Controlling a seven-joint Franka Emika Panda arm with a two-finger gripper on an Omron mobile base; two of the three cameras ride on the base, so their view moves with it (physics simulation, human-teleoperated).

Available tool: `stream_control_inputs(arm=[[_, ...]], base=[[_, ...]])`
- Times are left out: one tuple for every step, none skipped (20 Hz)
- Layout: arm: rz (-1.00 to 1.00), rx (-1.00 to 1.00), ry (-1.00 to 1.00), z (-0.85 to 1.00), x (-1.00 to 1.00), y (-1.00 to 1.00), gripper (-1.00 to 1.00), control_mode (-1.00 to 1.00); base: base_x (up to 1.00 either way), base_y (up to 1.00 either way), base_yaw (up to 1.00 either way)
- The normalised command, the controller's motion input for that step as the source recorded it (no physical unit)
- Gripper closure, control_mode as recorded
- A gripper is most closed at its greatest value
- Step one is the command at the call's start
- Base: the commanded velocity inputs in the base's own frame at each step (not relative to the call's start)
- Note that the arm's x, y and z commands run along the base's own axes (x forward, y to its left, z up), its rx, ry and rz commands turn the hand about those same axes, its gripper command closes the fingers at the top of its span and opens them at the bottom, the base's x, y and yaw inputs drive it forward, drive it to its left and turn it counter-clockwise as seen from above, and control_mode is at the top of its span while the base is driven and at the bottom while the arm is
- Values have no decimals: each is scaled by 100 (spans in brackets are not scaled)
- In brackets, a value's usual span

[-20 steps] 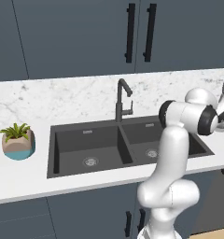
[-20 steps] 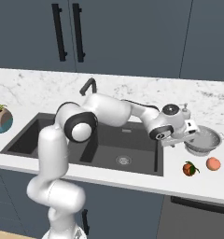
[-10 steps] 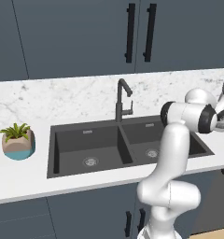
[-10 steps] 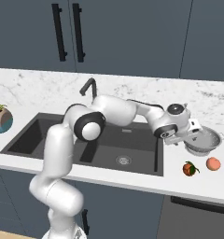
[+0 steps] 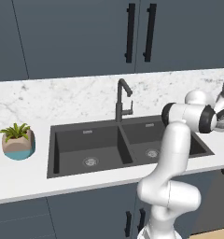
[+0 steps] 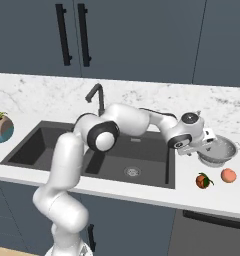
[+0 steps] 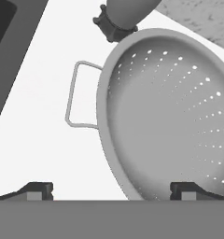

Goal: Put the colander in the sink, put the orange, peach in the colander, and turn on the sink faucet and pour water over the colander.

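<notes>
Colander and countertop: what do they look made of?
Colander: looks like metal, matte silver-grey, with rows of punched holes and a thin wire-like side handle. Countertop: looks like white marble or a stone imitation, with no grey veining; smooth finish.

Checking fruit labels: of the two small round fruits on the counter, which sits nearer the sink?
The deep orange fruit with a dark spot; the paler pinkish-orange peach lies beyond it, farther from the dark grey double-basin sink.

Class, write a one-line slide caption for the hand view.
Open gripper poised over the near rim of the empty colander on the white counter, its wire handle alongside.
</notes>
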Motion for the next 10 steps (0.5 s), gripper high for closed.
stream_control_inputs(arm=[[0,0,0,-15,27,-5,-100,-100],[0,0,0,-13,26,-5,-100,-100],[0,0,0,-10,28,-8,-100,-100],[1,0,0,-10,27,-12,-100,-100],[4,0,0,-3,30,-22,-100,-100],[3,0,0,-3,26,-21,-100,-100],[2,0,0,-3,24,-19,-100,-100],[2,0,0,0,22,-19,-100,-100],[2,0,0,0,21,-17,-100,-100],[2,0,0,0,19,-16,-100,-100]], base=[[0,0,0],[0,0,0],[0,0,0],[0,0,0],[0,0,0],[0,0,0],[0,0,0],[0,0,0],[0,0,0],[0,0,0]])
